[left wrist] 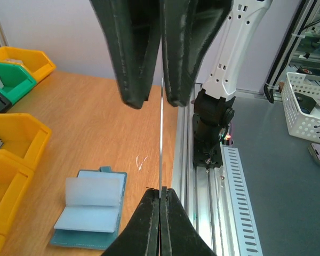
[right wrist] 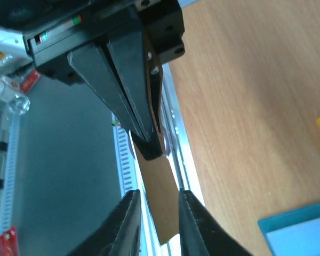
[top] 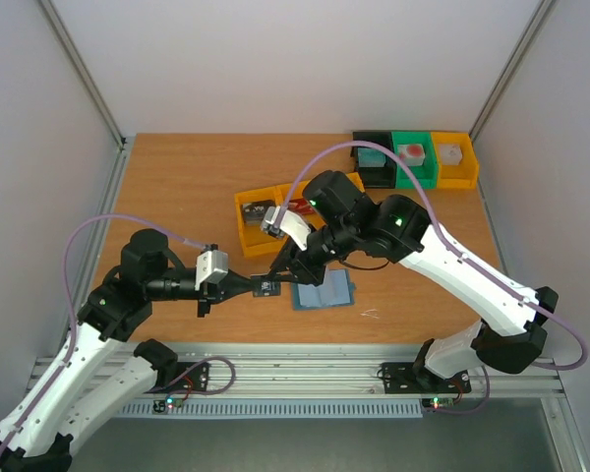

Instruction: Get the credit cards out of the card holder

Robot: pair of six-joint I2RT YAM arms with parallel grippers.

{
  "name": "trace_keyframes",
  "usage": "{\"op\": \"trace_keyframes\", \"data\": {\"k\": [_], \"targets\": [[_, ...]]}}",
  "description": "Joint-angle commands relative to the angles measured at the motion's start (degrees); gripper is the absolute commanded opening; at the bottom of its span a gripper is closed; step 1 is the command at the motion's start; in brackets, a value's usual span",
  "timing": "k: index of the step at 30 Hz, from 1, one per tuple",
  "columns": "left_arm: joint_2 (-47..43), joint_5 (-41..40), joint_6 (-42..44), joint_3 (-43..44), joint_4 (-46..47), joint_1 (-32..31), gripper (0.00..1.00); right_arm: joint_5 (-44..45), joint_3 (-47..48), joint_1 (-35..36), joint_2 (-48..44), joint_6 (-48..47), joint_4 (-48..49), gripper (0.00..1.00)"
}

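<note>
Passing card: the card [left wrist: 161, 133] is up in the air, just left of the holder [top: 323, 292] and clear of the tabletop [top: 177, 197]. Both arms meet at it, which reads as a handover.
Left hand: the left hand [left wrist: 160, 194] is clamped tight on one end of the card, pinching its two faces. This keeps the card edge-on and steady for the other arm.
Right hand: the right hand [right wrist: 159, 196] has its jaws partly apart, with one finger on each side of the card's free end. Gaps show beside the card, so it does not look pinched yet.
Holder: it lies open on the tabletop with its clear sleeves up, and neither hand touches it. I cannot tell whether any cards are left in the sleeves.
Bin: a yellow bin [top: 244, 231] sits just beyond the holder with a dark item inside. It is probably where this card is headed.
Reason for grip: taking opposite ends gives each hand room to work. The left should let go only once the right has closed.
Risk: the card is thin and slick, so it could twist or drop beside the holder if released early.
</note>
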Motion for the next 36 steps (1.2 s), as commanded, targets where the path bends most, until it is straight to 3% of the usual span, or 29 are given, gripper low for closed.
{"op": "trace_keyframes", "data": {"k": [1, 3, 10, 11, 13, 14, 17, 20, 24, 26, 30, 36], "targets": [[0.0, 1.5, -0.4, 1.3, 1.5, 0.0, 0.00, 2.4, 1.2, 0.8, -0.3, -0.2, -2.5, 0.07], [-0.1, 1.4, -0.9, 1.2, 2.1, 0.0, 0.00, 4.3, 0.9, 0.8, -0.1, 0.8, -2.9, 0.01], [-0.5, -2.0, -6.2, -0.8, 7.7, 0.0, 0.01, 9.7, -2.3, -0.5, -3.6, 5.5, 0.3, 0.01], [-0.6, -7.2, -8.2, -1.6, 9.9, 0.0, 0.13, 9.9, -2.8, -1.6, -3.8, 7.5, 0.9, 0.01], [-1.0, -16.9, -12.7, -2.8, 13.8, 0.0, 0.59, 12.7, -3.6, -5.2, -3.8, 15.2, 2.3, 0.01], [-0.9, -21.2, -13.4, -2.8, 15.1, 0.1, 0.68, 14.1, -4.2, -9.3, -3.7, 20.4, 2.6, 0.01], [-0.4, -31.5, -8.5, -1.8, 18.2, -0.8, 0.66, 12.2, -10.8, -19.1, -6.1, 41.1, 9.7, 0.01], [2.7, -40.9, 2.7, 0.7, 18.9, -4.5, 0.63, 21.7, -23.8, -19.5, -13.1, 58.8, 28.9, 0.01], [9.6, -51.5, 20.4, 4.5, 18.4, -13.3, 0.63, 31.8, -28.3, -19.0, -15.0, 74.2, 35.8, 0.01], [13.8, -52.2, 29.9, 5.7, 18.2, -16.6, 0.64, 34.6, -28.3, -18.0, -14.3, 77.8, 36.6, 0.01], [22.0, -53.0, 39.3, 9.6, 20.4, -19.9, 0.67, 36.3, -25.3, -14.9, -11.2, 81.0, 32.6, 0.01], [31.3, -60.0, 45.3, 13.4, 29.2, -19.9, 0.66, 37.4, -25.2, -11.9, -10.7, 83.2, 32.9, 0.01]]}}
